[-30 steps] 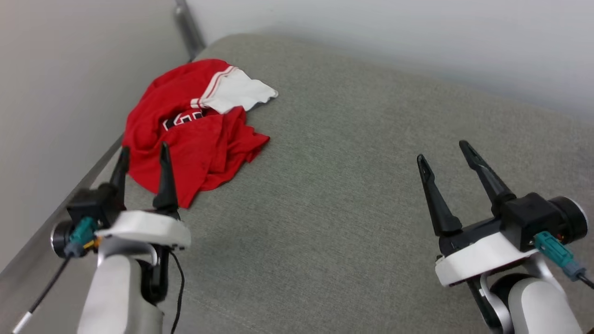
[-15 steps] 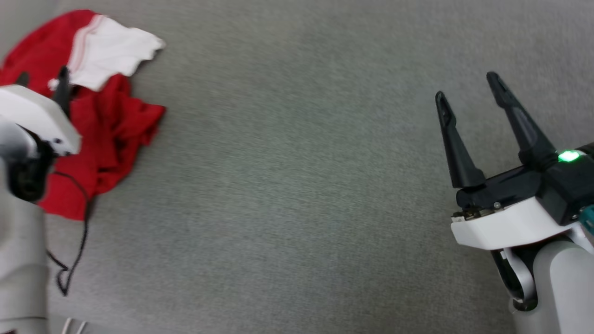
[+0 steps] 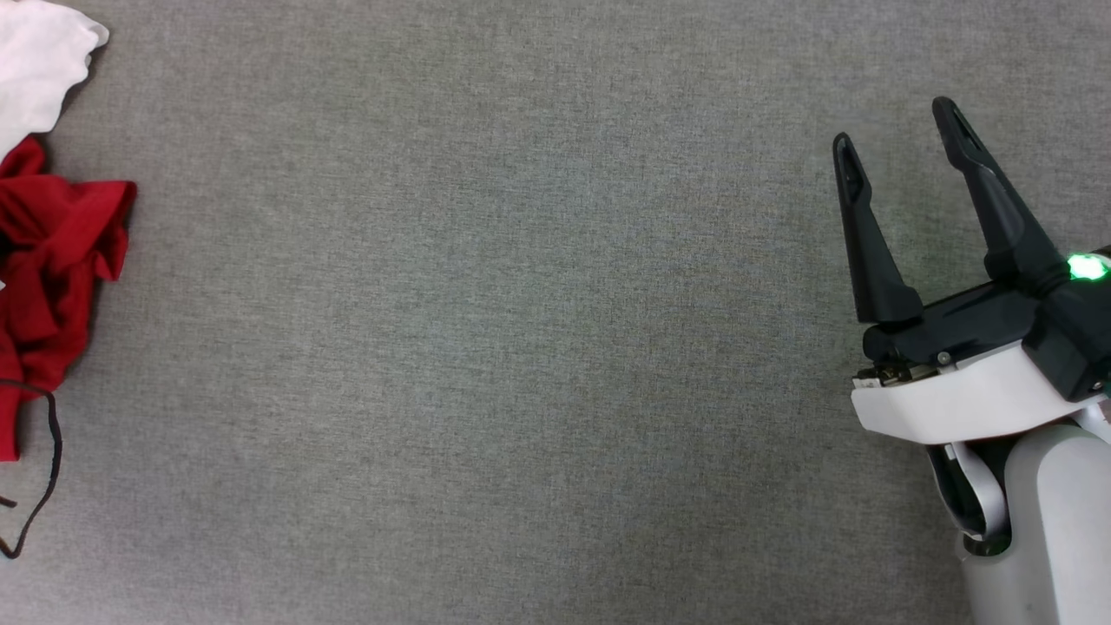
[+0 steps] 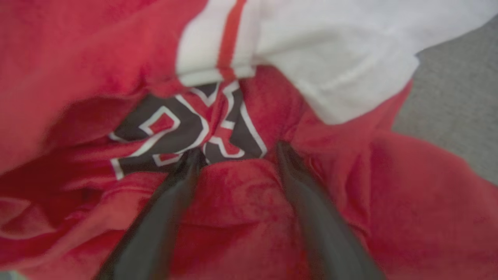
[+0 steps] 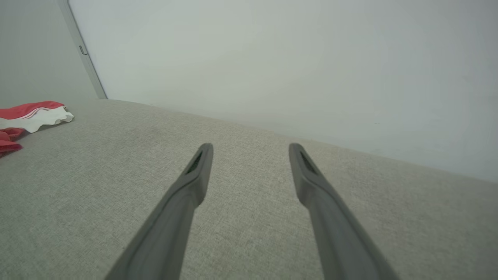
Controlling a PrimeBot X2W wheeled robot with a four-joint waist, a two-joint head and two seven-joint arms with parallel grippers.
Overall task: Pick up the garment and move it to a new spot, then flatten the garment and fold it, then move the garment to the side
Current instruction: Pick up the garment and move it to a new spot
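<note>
The garment (image 3: 52,260), a red jersey with a white sleeve, lies crumpled at the left edge of the head view. In the left wrist view the garment (image 4: 241,202) is close up, its black number outlined in white showing among the folds. My left gripper (image 4: 237,153) is open right over it, both fingertips at the red cloth below the number and a ridge of cloth between them. My right gripper (image 3: 898,130) is open and holds nothing, far to the right over bare grey fabric. From the right wrist view the garment (image 5: 27,116) shows far to the left.
The grey fabric surface (image 3: 486,347) stretches wide between the garment and my right gripper. A black cable (image 3: 43,469) loops at the left edge. A pale wall (image 5: 272,66) rises behind the surface, with a grey post (image 5: 83,54) in its corner.
The head camera has swung right and down, so the garment has slid to the left edge and the left arm has left that view. The right gripper stays open.
</note>
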